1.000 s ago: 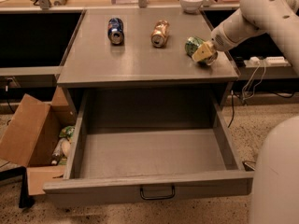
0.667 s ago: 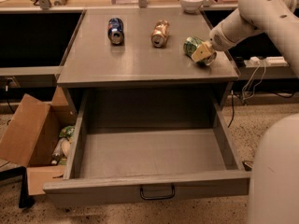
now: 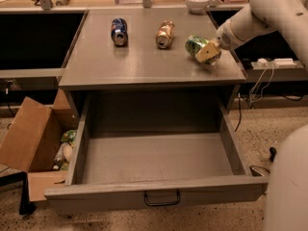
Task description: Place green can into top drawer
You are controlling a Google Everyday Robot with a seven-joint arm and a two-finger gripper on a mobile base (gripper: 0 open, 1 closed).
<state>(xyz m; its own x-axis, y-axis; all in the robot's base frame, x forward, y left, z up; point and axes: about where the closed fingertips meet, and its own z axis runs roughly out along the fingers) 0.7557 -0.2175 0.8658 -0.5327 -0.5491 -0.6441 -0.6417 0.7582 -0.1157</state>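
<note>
One pincer [image 3: 208, 52] touches green can [image 3: 194, 43] on tabletop [image 3: 144, 64].

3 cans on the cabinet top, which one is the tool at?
The green can, rightmost of the three: the tool is against its right side. The blue can and copper can lie apart, further left.

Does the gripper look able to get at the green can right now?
Likely yes: the gripper is right against the green can on the cabinet top, with nothing between them.
</note>
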